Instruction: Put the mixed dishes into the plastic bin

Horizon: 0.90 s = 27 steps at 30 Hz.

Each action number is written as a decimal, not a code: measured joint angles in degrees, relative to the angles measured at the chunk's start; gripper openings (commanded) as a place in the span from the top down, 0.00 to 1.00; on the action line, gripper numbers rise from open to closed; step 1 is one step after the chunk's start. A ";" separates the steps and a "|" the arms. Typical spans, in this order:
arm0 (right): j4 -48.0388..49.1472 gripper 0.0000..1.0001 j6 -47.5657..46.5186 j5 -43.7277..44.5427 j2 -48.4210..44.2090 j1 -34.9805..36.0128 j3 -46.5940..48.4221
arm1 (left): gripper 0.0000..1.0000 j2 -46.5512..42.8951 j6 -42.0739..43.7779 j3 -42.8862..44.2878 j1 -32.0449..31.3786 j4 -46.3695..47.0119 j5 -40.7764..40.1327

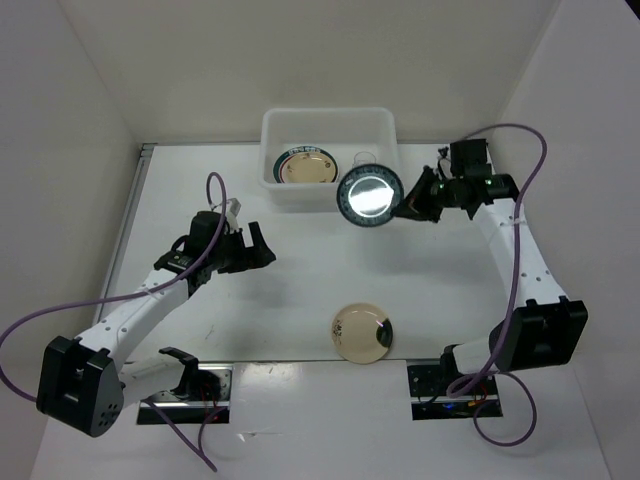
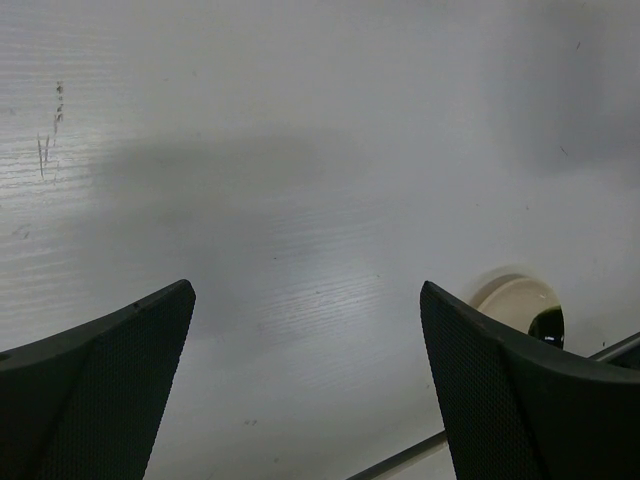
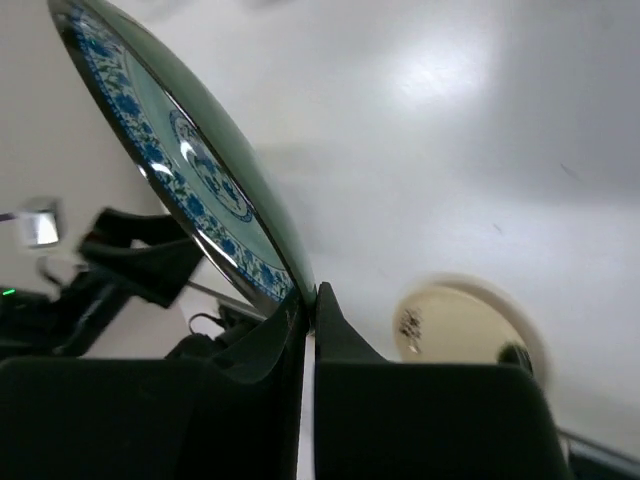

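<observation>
Now, at the plastic bin's [image 1: 330,112] near wall, a teal plate [image 1: 369,196] hangs pinched.
On the table [image 1: 300,290], the bin holds a green-and-red-rimmed plate [image 1: 306,166]; a cream plate [image 1: 360,332] lies near the arm bases. The right gripper [image 3: 308,300] clamps the teal plate's rim, fingers almost touching, plate tilted. The left gripper [image 2: 305,290] hovers above the table, fingers wide, holding nothing.

No legible text, label, brand, number or sign appears in any view. The cream plate [image 3: 450,330] carries a small dark printed mark near its rim, too small and blurred to read. The teal patterned plate [image 3: 190,170] bears blue ornament only.
</observation>
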 measured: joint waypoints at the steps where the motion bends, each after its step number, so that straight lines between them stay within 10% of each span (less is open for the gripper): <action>1: 0.09 1.00 -0.02 -0.52 0.96 0.70 3.82 | 0.00 -0.02 0.00 0.00 0.00 0.00 -0.13; 27: -1.44 1.00 -7.52 10.62 67.67 12.20 81.11 | 0.00 -2.40 -0.07 0.00 1.07 0.04 -1.42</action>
